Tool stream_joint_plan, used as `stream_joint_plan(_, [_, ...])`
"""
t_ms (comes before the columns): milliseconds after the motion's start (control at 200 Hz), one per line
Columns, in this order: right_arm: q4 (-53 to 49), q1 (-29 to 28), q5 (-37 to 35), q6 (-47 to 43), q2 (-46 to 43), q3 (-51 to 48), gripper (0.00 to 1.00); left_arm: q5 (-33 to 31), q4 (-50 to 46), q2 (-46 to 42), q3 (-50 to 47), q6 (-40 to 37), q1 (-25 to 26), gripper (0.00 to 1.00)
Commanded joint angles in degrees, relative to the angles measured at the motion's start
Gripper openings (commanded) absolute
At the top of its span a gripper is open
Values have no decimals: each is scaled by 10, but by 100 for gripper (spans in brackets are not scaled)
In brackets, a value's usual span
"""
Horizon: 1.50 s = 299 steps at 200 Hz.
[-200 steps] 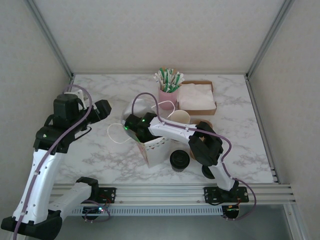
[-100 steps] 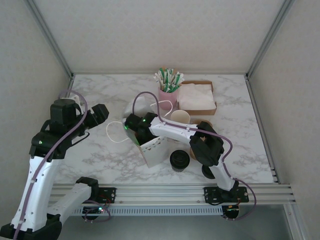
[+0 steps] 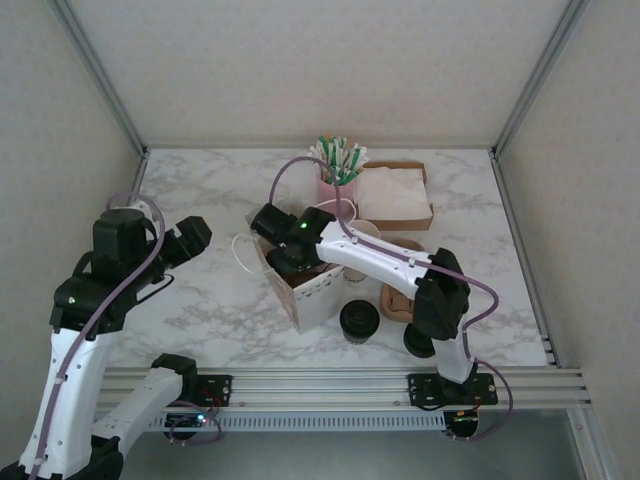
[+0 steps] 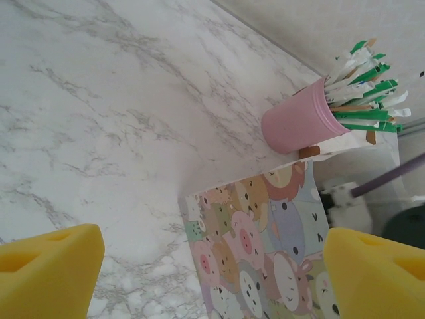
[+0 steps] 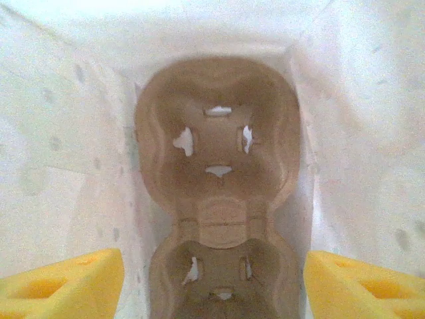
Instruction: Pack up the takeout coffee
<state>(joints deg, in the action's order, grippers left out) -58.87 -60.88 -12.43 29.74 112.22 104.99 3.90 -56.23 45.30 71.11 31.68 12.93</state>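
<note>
The takeout coffee (image 3: 360,320), a small cup under a black lid, stands on the table just right of the cartoon-print paper bag (image 3: 312,298). My right gripper (image 3: 287,262) reaches into the bag's open top. In the right wrist view it (image 5: 216,286) is open, its yellow fingers either side of a brown cup carrier (image 5: 216,156) lying on the bag's floor with both holes empty. My left gripper (image 3: 193,233) hangs left of the bag, open and holding nothing. Its wrist view shows the gripper (image 4: 212,276) facing the bag's printed side (image 4: 265,246).
A pink cup of green-and-white sticks (image 3: 337,185) and a cardboard box of napkins (image 3: 395,195) stand at the back. Lidless paper cups (image 3: 362,232) sit right of the bag. A black lid (image 3: 418,343) and a brown cardboard piece (image 3: 397,300) lie by the right arm.
My right gripper has opened wider and its wrist has risen over the bag's mouth. The left arm has barely moved.
</note>
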Motion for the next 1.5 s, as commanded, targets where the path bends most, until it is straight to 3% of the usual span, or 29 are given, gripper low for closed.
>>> stream_joint_plan(0, [-28,0,-22,14,-43,31,73,-10,-19,-10,-5,14,3,86])
stream_joint_plan(496, [0,-6,-23,6,-185,58,73,37,6,-9,-22,29,4,84])
stream_joint_plan(756, [34,-9,-5,-7,-264,14,72,101,52,55,-3,25,4,78])
stream_joint_plan(1246, [-2,-9,-134,-4,-510,-188,74,107,47,114,22,34,42,73])
stream_joint_plan(1492, [3,-10,-181,1,-624,-320,75,47,5,95,27,41,44,75])
